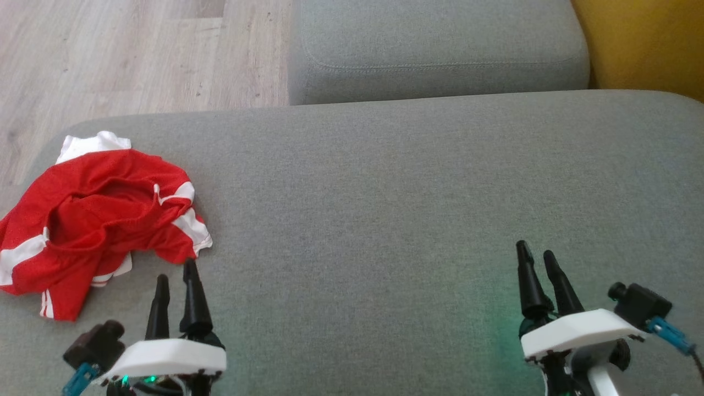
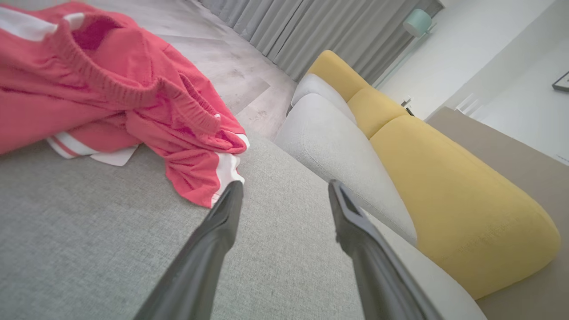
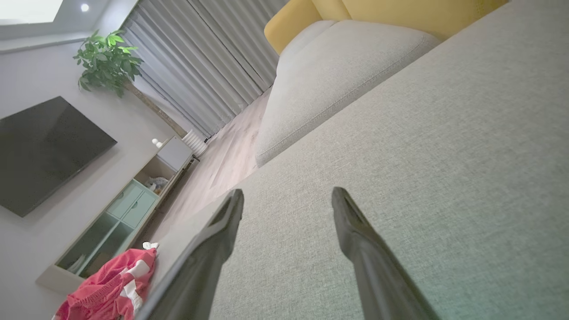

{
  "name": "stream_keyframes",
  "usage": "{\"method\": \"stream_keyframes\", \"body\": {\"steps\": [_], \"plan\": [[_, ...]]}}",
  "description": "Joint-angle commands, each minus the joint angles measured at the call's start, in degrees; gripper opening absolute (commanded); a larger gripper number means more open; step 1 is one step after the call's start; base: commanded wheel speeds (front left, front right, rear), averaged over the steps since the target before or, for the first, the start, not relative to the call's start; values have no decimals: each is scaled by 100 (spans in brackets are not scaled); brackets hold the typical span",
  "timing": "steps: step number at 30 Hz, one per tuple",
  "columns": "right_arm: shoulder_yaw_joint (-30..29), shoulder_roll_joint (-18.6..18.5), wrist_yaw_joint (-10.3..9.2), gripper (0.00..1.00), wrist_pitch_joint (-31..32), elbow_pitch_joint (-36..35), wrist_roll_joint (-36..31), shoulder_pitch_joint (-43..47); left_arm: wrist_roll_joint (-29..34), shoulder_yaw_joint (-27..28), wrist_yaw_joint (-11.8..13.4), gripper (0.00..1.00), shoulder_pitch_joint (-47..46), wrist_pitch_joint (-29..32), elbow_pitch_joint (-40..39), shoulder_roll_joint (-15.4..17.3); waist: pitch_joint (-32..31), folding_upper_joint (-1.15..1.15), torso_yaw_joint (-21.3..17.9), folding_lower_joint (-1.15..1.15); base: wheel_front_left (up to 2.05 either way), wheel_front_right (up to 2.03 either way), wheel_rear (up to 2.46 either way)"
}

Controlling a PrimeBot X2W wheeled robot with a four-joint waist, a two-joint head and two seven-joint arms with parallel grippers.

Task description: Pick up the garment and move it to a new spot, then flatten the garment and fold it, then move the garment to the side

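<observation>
- Garment (image 1: pixel 99 214): red mesh with white stripes, crumpled in a loose heap at the left end of the grey sofa seat (image 1: pixel 385 192), close to the seat's left edge.
- Garment was not flattened or folded; an elastic waistband showed in the left wrist view.
- Left end effector (image 1: pixel 175 270): fingers spread, nothing between them. It hovered just beside the garment's near hem. One fingertip (image 2: pixel 234 189) lay at the white-striped corner; contact could not be confirmed.
- Right end effector (image 1: pixel 534 249): fingers spread, empty, over bare seat fabric at the right, well apart from the garment.
- Second grey cushion (image 1: pixel 434 49) lay beyond the seat, with a yellow cushion (image 1: pixel 649 38) to its right.
- Pale wood floor (image 1: pixel 110 55) at the far left.
</observation>
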Motion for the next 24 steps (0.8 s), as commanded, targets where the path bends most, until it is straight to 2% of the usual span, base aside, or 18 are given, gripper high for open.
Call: {"method": "stream_keyframes", "body": {"steps": [1,13,24], "plan": [[148,-51,16,100,-105,-219,-255,-329,254,54,28,100,-284,-99,-245,51,-8,0,2,0,0,0,0],[235,-59,18,100,-308,-291,-1178,-357,1260,-79,32,100,-302,-301,-303,57,8,0,32,0,0,0,0],[89,-66,19,100,-477,-259,-1971,-353,2045,-194,77,100,-320,-469,-168,71,19,0,56,0,0,0,0]]}}
